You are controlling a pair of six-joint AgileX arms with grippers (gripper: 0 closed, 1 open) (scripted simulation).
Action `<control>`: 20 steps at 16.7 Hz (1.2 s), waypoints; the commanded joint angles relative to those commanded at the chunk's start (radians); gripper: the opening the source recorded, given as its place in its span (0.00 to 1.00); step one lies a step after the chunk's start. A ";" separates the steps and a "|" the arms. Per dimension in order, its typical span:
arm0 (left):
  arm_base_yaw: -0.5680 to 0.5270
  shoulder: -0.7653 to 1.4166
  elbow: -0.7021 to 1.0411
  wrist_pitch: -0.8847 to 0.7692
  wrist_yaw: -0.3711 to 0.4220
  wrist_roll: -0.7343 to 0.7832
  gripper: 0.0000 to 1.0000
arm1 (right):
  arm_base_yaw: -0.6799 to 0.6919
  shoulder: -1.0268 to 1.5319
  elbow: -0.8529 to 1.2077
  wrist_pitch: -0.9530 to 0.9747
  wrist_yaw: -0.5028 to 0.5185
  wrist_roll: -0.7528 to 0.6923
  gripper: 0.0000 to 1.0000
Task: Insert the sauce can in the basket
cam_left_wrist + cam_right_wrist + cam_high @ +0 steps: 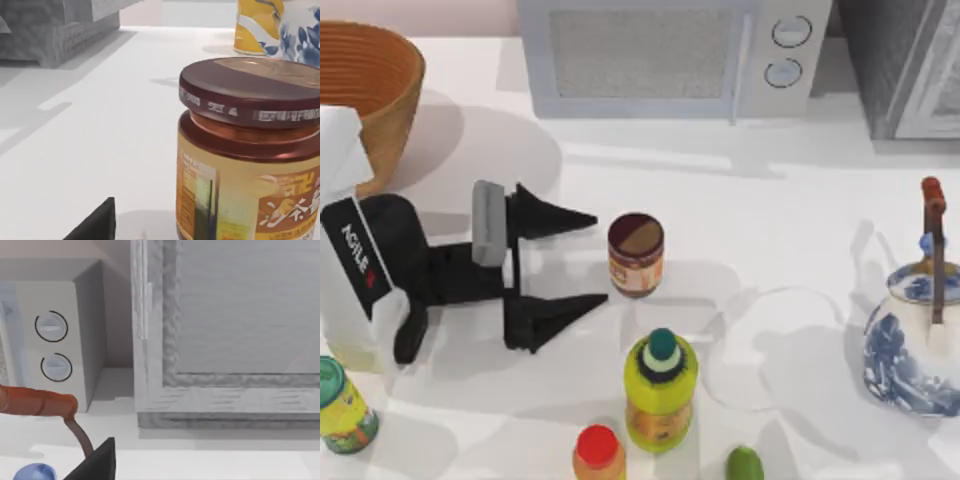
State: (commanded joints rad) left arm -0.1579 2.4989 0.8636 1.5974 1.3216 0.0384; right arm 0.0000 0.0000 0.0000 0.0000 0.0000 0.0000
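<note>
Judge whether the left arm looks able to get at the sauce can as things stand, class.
Probably yes. The left gripper is open, its fingertips pointing at the sauce can just short of it, with bare table between. The yellow-green bottle stands nearer the camera, off that line.

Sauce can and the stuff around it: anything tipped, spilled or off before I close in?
Nothing stands out. The sauce can stands upright, lid on, just ahead of the open left gripper. The basket sits upright at the table's far left. The bottle and teapot stand upright too; no spills.
</note>
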 joint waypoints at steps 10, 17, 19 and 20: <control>-0.148 0.025 0.143 -0.113 -0.153 -0.005 1.00 | 0.000 0.000 0.000 0.000 0.000 0.000 1.00; -0.178 0.028 0.101 -0.053 -0.179 -0.017 1.00 | 0.000 0.000 0.000 0.000 0.000 0.000 1.00; -0.178 0.028 0.101 -0.053 -0.179 -0.017 1.00 | 0.000 0.000 0.000 0.000 0.000 0.000 1.00; -0.178 0.028 0.101 -0.053 -0.179 -0.017 0.92 | 0.000 0.000 0.000 0.000 0.000 0.000 1.00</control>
State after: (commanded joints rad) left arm -0.3355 2.5271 0.9641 1.5440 1.1422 0.0211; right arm 0.0000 0.0000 0.0000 0.0000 0.0000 0.0000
